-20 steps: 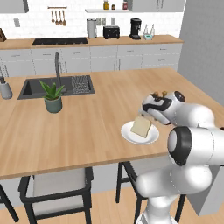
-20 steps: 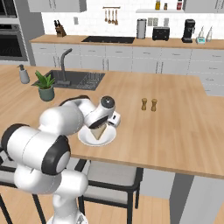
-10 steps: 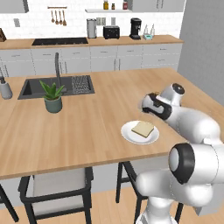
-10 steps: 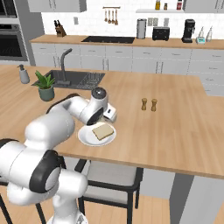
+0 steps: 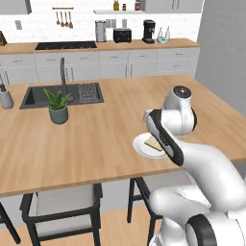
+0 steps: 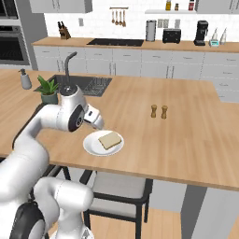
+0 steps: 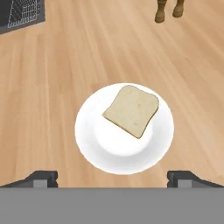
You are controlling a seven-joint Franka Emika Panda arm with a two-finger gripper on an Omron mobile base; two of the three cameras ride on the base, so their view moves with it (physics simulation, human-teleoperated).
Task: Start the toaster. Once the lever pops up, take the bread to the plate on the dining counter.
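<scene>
Bread [image 7: 131, 110] lies on plate [image 7: 89, 131] on wooden dining counter [image 7: 52, 78], fingers [image 7: 41, 178] seemingly apart.

Bright even rendered light; soft faint shadows; no glare; slight blur, coarse pixelation.

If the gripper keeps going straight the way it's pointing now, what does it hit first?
Most likely the plate, near its bare middle beside the bread. The open gripper looks down on it with nothing between; the exact contact spot is uncertain since depth is unclear.
</scene>
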